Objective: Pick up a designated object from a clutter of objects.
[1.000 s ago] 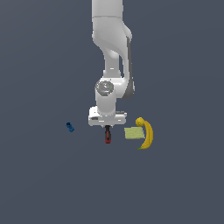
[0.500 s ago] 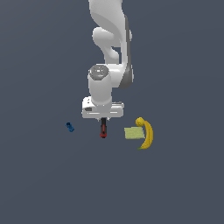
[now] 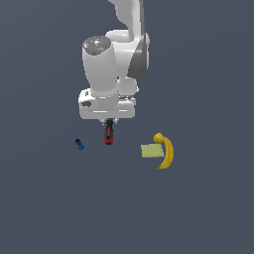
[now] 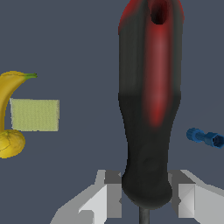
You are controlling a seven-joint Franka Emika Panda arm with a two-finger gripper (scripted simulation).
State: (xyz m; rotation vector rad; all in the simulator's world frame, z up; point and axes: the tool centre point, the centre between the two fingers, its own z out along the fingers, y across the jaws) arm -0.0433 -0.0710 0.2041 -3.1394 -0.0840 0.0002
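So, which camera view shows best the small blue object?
The wrist view: there the small blue object appears as a short ribbed cylinder, lying apart from the red and black screwdriver handle. The exterior view shows it only as a tiny blue speck.

one flat, dark slate-blue ground (image 3: 208,213) fills both views from edge to edge, and nothing marks where a floor might end or a wall begin. it has no seams, no pattern, no texture, no horizon. no furniture, window or lamp is in sight. the light is soft and even; the ground shows the same tone on every side, with no bright patch and no clear cast shadow. whether it is a tabletop or a floor cannot be told. in the wrist view the same plain surface (image 4: 70,39) lies behind everything, equally uniform.
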